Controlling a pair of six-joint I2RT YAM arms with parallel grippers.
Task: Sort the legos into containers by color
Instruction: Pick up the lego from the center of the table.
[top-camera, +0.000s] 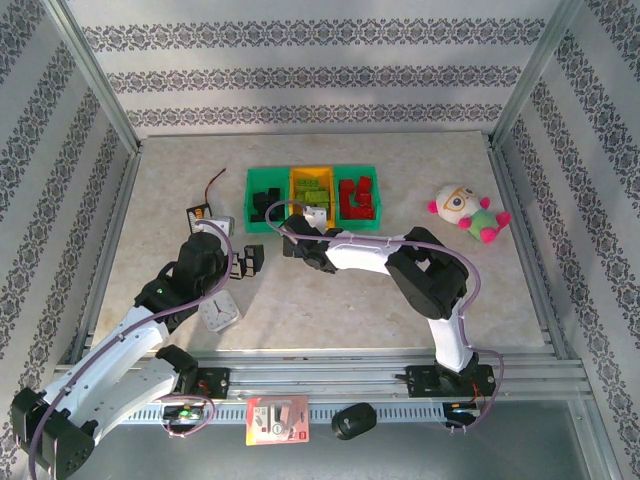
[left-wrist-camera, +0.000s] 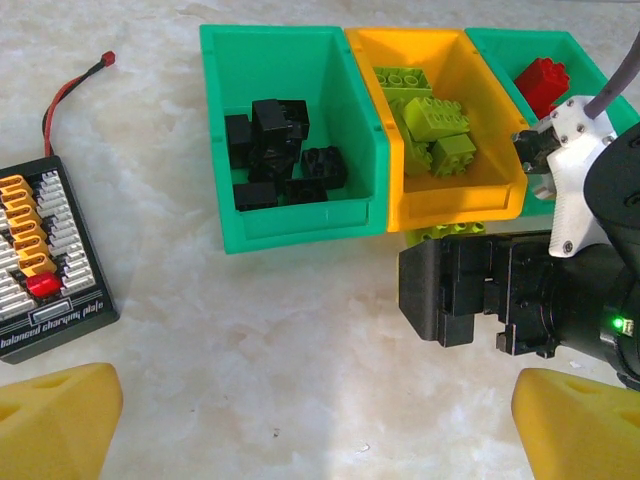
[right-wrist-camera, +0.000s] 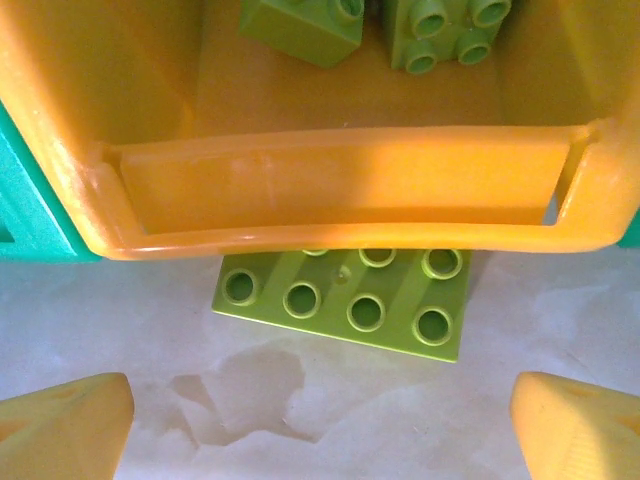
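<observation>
Three containers stand in a row at the back. The left teal bin (left-wrist-camera: 290, 215) holds black legos (left-wrist-camera: 275, 150), the orange bin (left-wrist-camera: 450, 200) holds lime ones (left-wrist-camera: 430, 125), and the right teal bin (top-camera: 358, 195) holds red ones (left-wrist-camera: 540, 80). One flat lime brick (right-wrist-camera: 345, 305) lies on the table, partly under the orange bin's front lip (right-wrist-camera: 330, 235). My right gripper (right-wrist-camera: 322, 410) is open just short of that brick, with nothing between its fingers. My left gripper (left-wrist-camera: 315, 430) is open over bare table in front of the left teal bin.
A black charging board (left-wrist-camera: 45, 260) with a red wire lies left of the bins. A white clock (top-camera: 220, 310) sits by the left arm. A plush toy (top-camera: 468, 212) lies at the right. The right arm's wrist (left-wrist-camera: 480, 290) is to the right of the left gripper.
</observation>
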